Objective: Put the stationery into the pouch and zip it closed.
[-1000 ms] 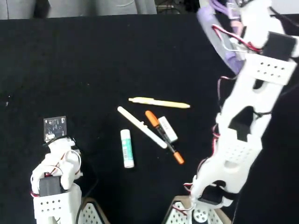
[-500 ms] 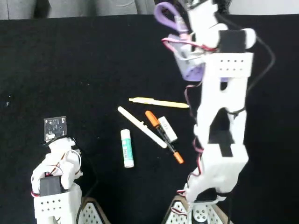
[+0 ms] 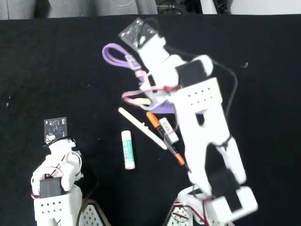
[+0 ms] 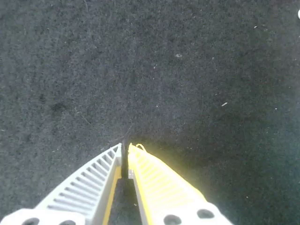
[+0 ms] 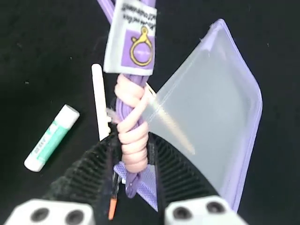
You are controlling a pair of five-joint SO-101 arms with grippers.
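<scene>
Right hand [image 5: 133,154] pinching pouch strap [image 5: 132,124]; left hand [image 4: 125,152] closed, empty.

Glossy plastic pouch [image 5: 211,117]; matt, fuzzy cloth table [image 4: 164,61].

My right pincer [image 5: 133,143] swung from the upper right corner of the high view across to upper centre, arm now leaning left over the stationery. The pouch [image 5: 211,112] came along clamped by its strap. The strap loop [image 3: 113,54] now sticks out upper left, and the pouch body hides most of the yellow pen [image 3: 141,101].
</scene>
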